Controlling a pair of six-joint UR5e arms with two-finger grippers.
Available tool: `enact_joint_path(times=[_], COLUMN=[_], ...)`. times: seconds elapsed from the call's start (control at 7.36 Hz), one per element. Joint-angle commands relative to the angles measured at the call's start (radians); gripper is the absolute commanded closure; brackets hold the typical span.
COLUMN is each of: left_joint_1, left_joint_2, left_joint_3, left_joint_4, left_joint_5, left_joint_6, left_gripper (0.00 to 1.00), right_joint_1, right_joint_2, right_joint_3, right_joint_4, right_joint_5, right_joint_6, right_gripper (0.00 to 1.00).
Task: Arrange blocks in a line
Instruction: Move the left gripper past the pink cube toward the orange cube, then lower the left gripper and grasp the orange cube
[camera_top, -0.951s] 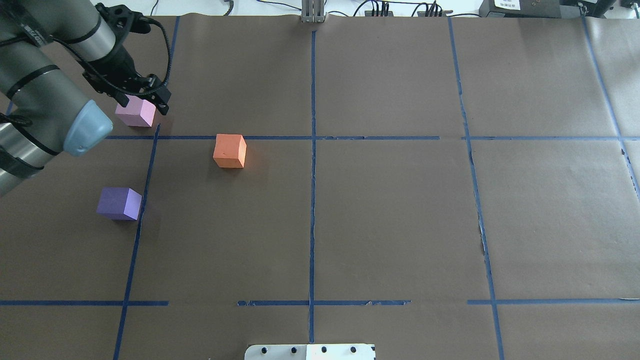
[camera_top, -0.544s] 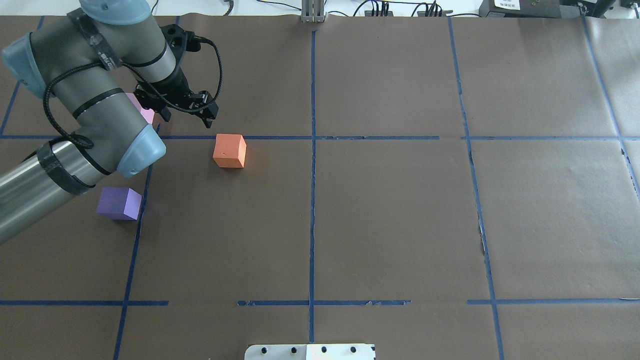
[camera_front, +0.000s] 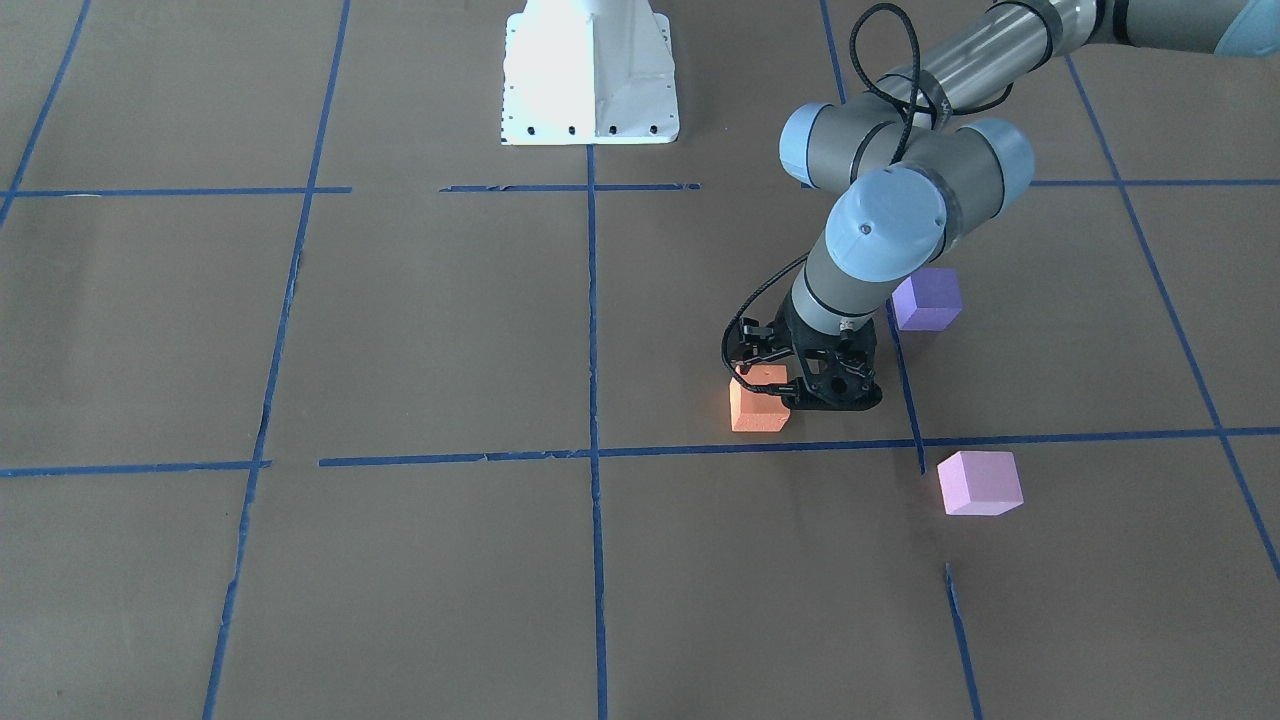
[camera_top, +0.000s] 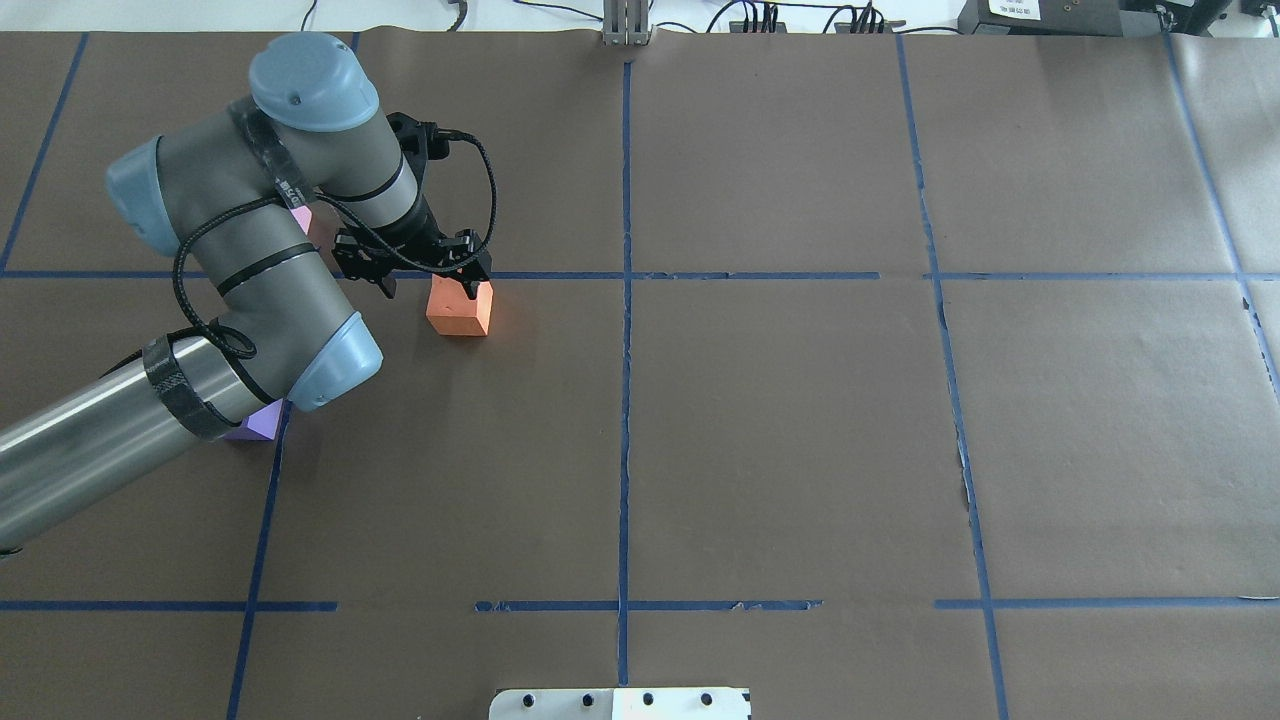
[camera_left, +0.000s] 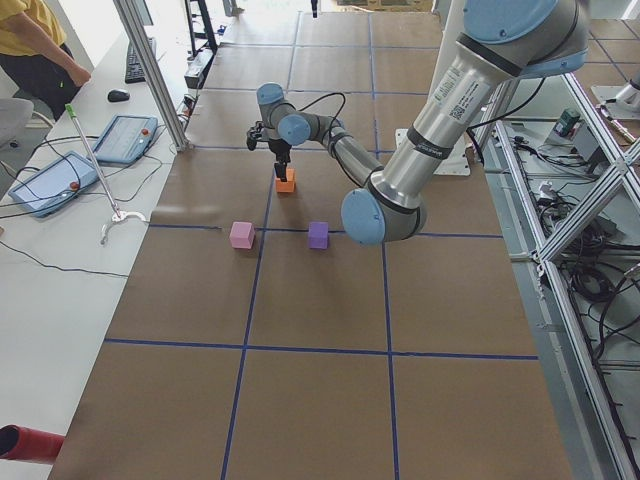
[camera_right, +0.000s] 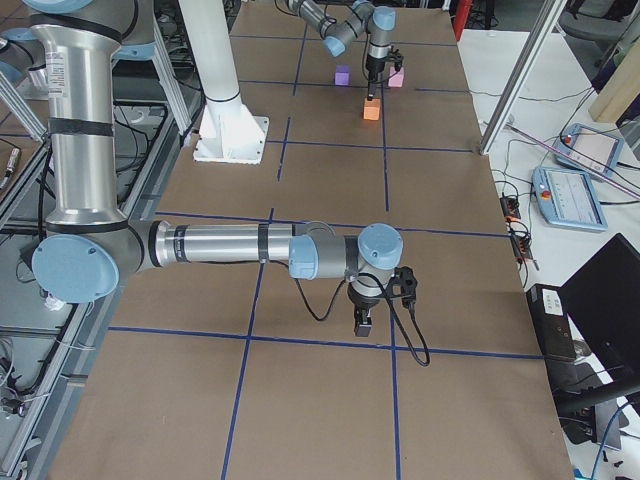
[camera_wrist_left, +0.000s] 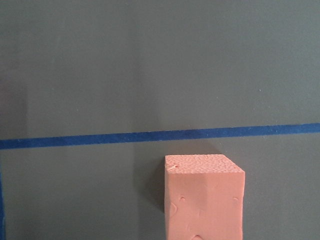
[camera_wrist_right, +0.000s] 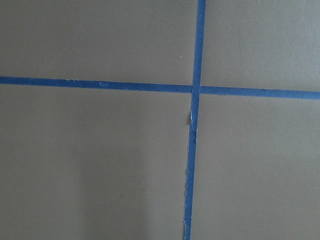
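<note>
The orange block sits just below a blue tape line, left of centre; it also shows in the front view and low in the left wrist view. My left gripper is open and empty, one finger over the orange block's top, the other to its left. The pale pink block lies apart, mostly hidden by my arm in the overhead view. The dark purple block sits half under my elbow. My right gripper hangs over bare table far from the blocks; it is empty, but I cannot tell whether it is open.
Brown paper with a blue tape grid covers the table. The white robot base stands at the middle of the robot's edge. A side bench with tablets and an operator lie beyond the far edge.
My left arm has swung right, from over the pink block to the orange block. The gripper stayed open and empty. No block has moved.
</note>
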Motion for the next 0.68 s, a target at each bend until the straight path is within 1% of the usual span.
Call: enact_joint_path(times=[0.0, 0.14, 0.27, 0.54], left_joint_1=[0.008, 0.01, 0.01, 0.011], left_joint_2=[0.001, 0.001, -0.002, -0.007], left_joint_3=[0.03, 0.039, 0.069, 0.08], left_joint_4=[-0.054, -0.065, -0.109, -0.121], left_joint_5=[0.002, 0.002, 0.002, 0.004], left_joint_6=[-0.01, -0.01, -0.01, -0.01], left_gripper=[0.01, 0.01, 0.02, 0.02], right_joint_1=[0.0, 0.0, 0.0, 0.0], right_joint_2=[0.0, 0.0, 0.0, 0.0], right_joint_3=[0.0, 0.0, 0.0, 0.0], right_joint_4=[0.0, 0.0, 0.0, 0.0], right_joint_5=[0.0, 0.0, 0.0, 0.0], right_joint_6=[0.0, 0.0, 0.0, 0.0], right_gripper=[0.0, 0.0, 0.0, 0.0])
